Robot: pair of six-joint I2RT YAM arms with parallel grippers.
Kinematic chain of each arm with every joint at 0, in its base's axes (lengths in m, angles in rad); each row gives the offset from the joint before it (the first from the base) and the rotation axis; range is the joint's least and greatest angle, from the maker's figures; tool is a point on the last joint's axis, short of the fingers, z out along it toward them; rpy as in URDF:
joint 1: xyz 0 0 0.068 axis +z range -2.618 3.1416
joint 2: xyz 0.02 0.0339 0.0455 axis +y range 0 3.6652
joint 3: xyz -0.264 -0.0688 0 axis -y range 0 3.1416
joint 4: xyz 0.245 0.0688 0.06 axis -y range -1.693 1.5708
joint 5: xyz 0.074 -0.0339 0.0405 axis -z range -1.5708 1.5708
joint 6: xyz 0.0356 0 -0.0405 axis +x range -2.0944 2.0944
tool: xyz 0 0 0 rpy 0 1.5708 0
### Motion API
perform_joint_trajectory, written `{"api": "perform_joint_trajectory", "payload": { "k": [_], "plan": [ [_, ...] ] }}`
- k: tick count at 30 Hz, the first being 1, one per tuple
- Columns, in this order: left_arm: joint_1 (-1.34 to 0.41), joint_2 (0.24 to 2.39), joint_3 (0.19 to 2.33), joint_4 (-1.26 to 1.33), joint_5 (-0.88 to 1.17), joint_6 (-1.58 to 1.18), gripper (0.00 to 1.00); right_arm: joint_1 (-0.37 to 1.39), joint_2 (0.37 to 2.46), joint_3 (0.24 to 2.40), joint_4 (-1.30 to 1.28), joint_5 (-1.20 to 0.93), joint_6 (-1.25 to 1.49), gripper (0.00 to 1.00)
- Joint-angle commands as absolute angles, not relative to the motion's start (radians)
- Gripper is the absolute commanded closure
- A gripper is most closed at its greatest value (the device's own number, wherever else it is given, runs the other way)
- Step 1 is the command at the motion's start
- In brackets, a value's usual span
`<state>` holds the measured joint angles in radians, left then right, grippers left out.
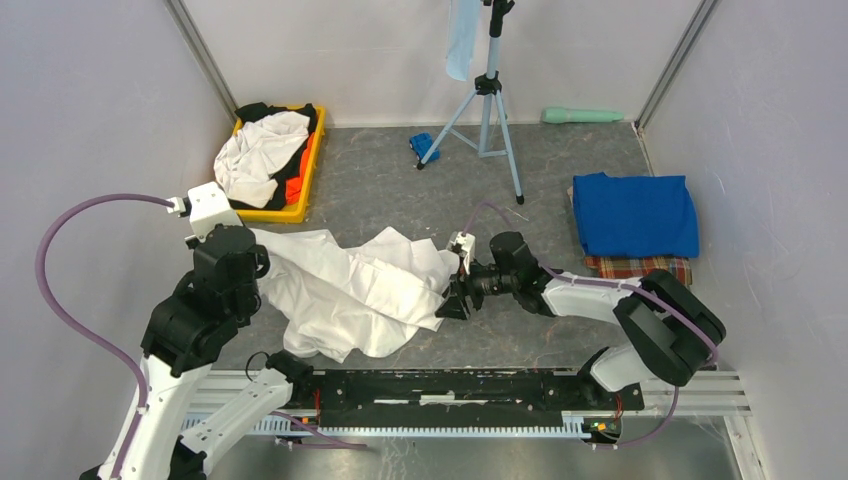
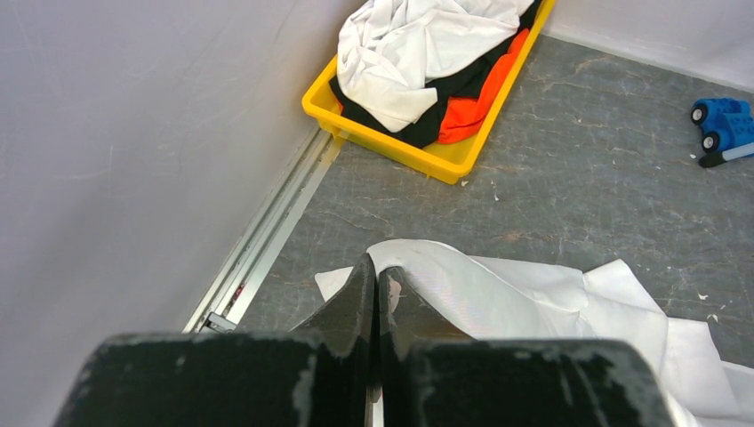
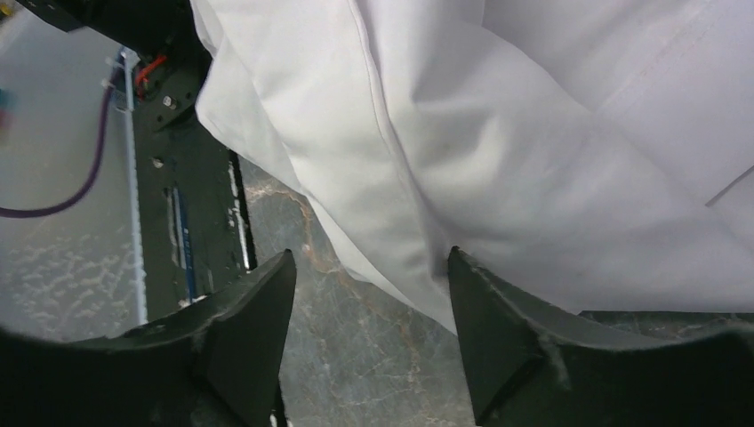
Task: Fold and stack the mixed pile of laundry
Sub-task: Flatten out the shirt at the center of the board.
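A large white shirt lies crumpled on the grey floor between the arms. My left gripper is shut on the shirt's left edge, and a fold of cloth rises over its tips. In the top view this gripper is at the shirt's left end. My right gripper is low at the shirt's right edge. Its jaws stand open, and the hem of the white shirt lies just inside the right finger. A folded royal-blue T-shirt rests on plaid cloth at the right.
A yellow tray at the back left holds white, black and orange garments. A tripod with a pale-blue cloth stands at the back, beside a small blue object. A green cylinder lies by the wall.
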<state>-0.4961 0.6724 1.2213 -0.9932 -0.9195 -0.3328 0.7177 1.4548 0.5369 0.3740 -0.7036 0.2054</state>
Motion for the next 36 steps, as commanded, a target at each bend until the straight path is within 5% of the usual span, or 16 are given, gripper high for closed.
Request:
{"api": "perform_joint_trajectory", "payload": {
  "k": [1, 3, 8, 14, 22, 27, 32, 36],
  "plan": [
    [-0.496, 0.674, 1.227, -0.94, -0.959, -0.267, 0.98, 0.714, 1.506, 0.585, 0.354, -0.706, 0.16, 0.25],
    [-0.495, 0.675, 1.227, -0.937, -0.956, -0.267, 0.98, 0.714, 1.533, 0.597, 0.36, -0.717, 0.167, 0.28],
    [-0.497, 0.677, 1.228, -0.936, -0.946, -0.268, 0.98, 0.714, 1.522, 0.591, 0.353, -0.71, 0.167, 0.55],
    [-0.496, 0.683, 1.226, -0.922, -0.932, -0.266, 0.98, 0.715, 1.46, 0.604, 0.273, -0.659, 0.156, 1.0],
    [-0.495, 0.747, 1.243, -0.723, -0.693, -0.209, 0.98, 0.657, 1.398, 0.731, 0.162, -0.461, 0.257, 1.0],
    [-0.493, 0.992, 1.376, -0.577, -0.54, -0.155, 0.98, 0.511, 1.462, 1.062, -0.063, -0.265, 0.282, 1.0],
    [-0.406, 1.348, 1.762, -0.585, -0.366, -0.118, 0.98, 0.383, 1.621, 1.604, -0.298, -0.109, 0.257, 1.0],
    [-0.231, 1.68, 2.365, -0.723, -0.104, -0.193, 0.98, 0.302, 1.834, 2.191, -0.445, -0.115, 0.237, 1.0]
  ]
}}
